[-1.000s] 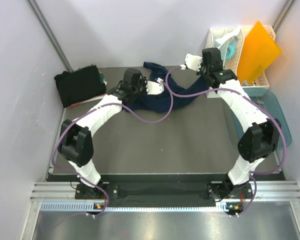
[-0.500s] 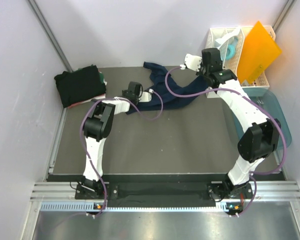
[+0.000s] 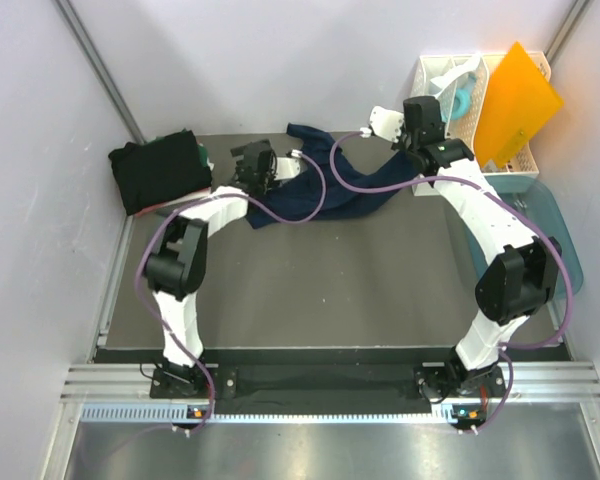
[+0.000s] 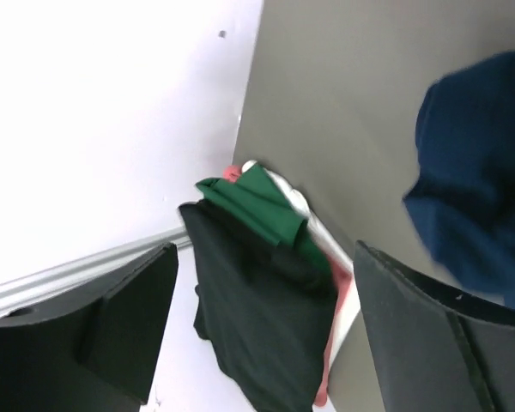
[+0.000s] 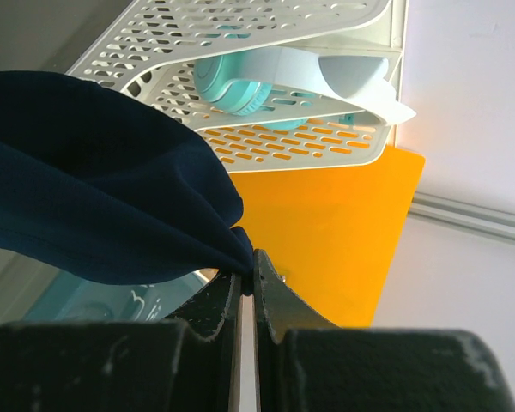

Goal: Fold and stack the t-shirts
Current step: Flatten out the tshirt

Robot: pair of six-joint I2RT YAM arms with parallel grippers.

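A navy t-shirt (image 3: pixel 315 192) lies crumpled at the back middle of the dark table, and its near fold shows in the left wrist view (image 4: pixel 481 189). My right gripper (image 3: pixel 417 150) (image 5: pixel 247 275) is shut on one corner of it (image 5: pixel 103 197) and holds that corner up by the rack. My left gripper (image 3: pixel 244 158) (image 4: pixel 266 257) is open and holds nothing. It hangs just left of the navy shirt and faces the pile at the back left. That pile has a black shirt (image 3: pixel 158 172) (image 4: pixel 257 318) with a green one (image 4: pixel 262 206) in it.
A white slotted rack (image 3: pixel 450 75) (image 5: pixel 266 51) holding teal headphones (image 5: pixel 232 90) stands at the back right, with an orange sheet (image 3: pixel 515 95) (image 5: pixel 326 232) leaning on it. Below it sits a teal tub (image 3: pixel 550 225). Something pink (image 4: pixel 339 335) shows under the pile. Purple cables loop over the navy shirt.
My left gripper has opened. It has swung back and left toward the dark pile. The right arm has not moved.
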